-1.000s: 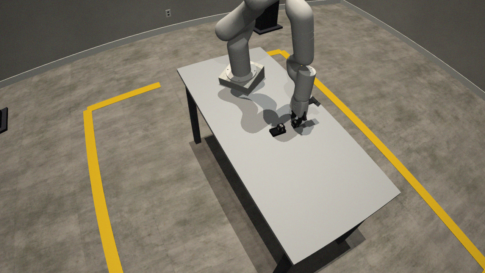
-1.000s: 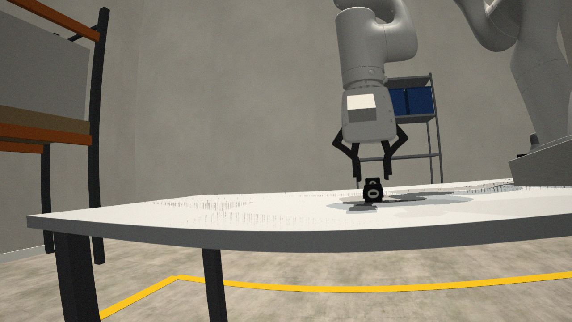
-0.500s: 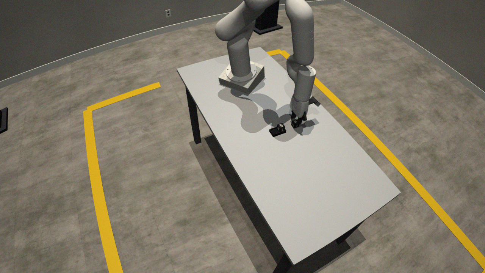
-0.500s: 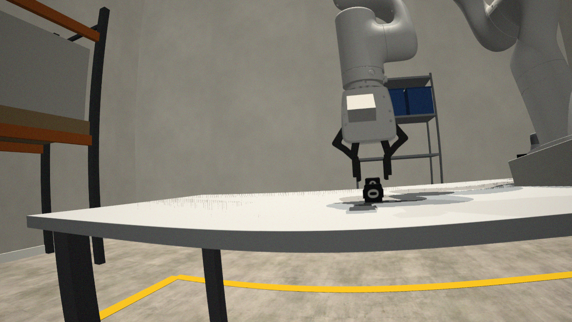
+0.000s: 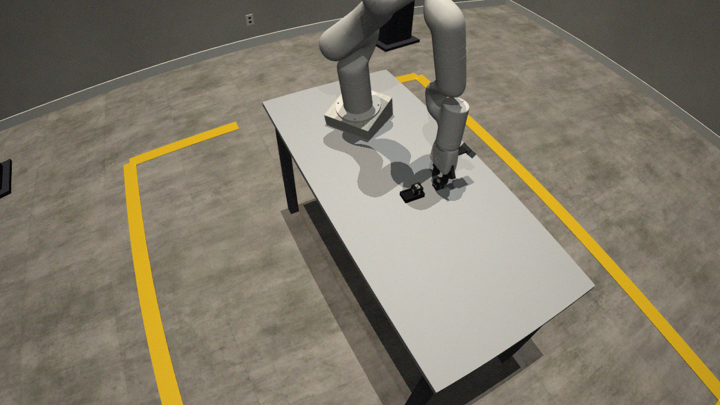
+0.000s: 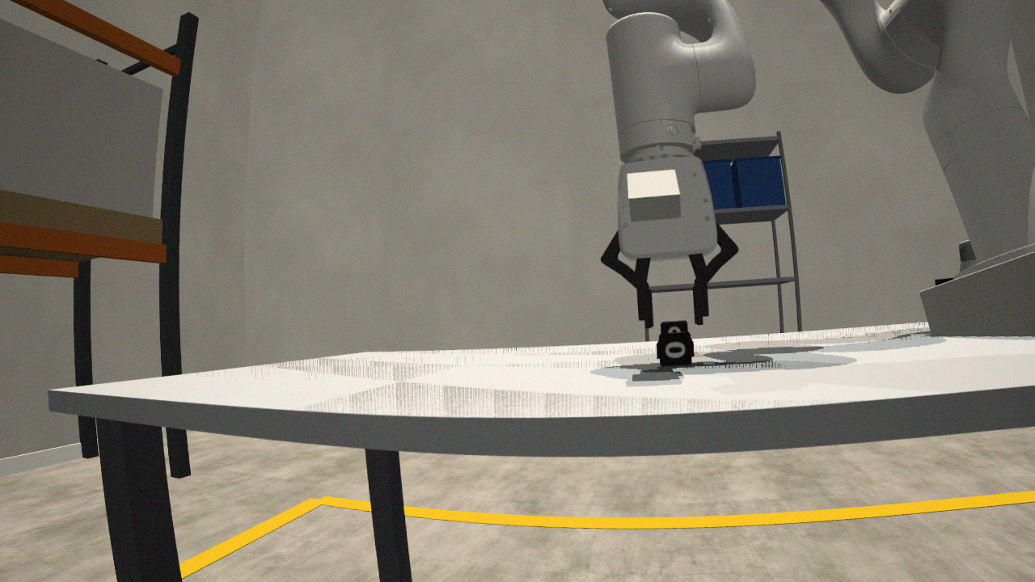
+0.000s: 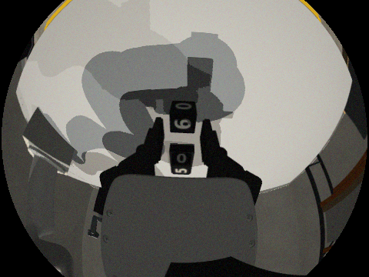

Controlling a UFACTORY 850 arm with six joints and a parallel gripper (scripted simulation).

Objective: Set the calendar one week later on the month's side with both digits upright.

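Black and blocky, two cubes with pale digits are in view, one of them seated on a small black rectangular tray [image 5: 406,197]. That tray cube [image 5: 417,189] [image 6: 673,325] [image 7: 181,158] shows two digits to the wrist view, a 5 on top and a 0 on one side. The second, loose cube [image 5: 438,183] [image 6: 674,351] [image 7: 183,116] sits just beside the tray, apart from it, on the white rectangular table [image 5: 478,261] [image 6: 434,405] [image 7: 277,77]. It also shows two digits, a 0 on its side and either a 6 or a 9 on top.

One black-fingered grey gripper [image 5: 444,177] [image 6: 674,323] [image 7: 182,127] points down above the cubes, its two fingers spread partway with nothing pinched between them. So one cube is on the tray and one is off it.

Behind, one grey metal shelf unit [image 6: 789,238] carries two blue bins [image 6: 718,184] [image 6: 759,182] side by side.
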